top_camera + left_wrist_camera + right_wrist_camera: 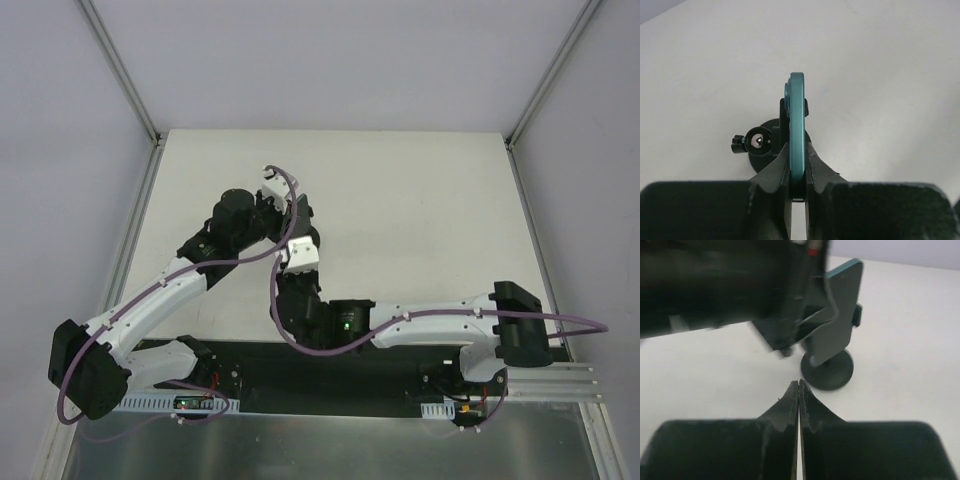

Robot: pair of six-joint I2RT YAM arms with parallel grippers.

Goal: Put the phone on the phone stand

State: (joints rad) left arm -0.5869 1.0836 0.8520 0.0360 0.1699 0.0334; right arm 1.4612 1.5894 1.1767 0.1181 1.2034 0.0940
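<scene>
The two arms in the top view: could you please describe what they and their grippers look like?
The left arm and the right arm both have slim white links joined by bulky black joints, with a purple cable running along each. A green light glows on a right arm joint. The left gripper and right gripper have black tapered fingers on broad black bodies.

On the white rectangular desk (420, 200), the black left gripper (272, 212) and black right gripper (301, 235) sit close together, left of centre, well apart from the far and right edges.
</scene>
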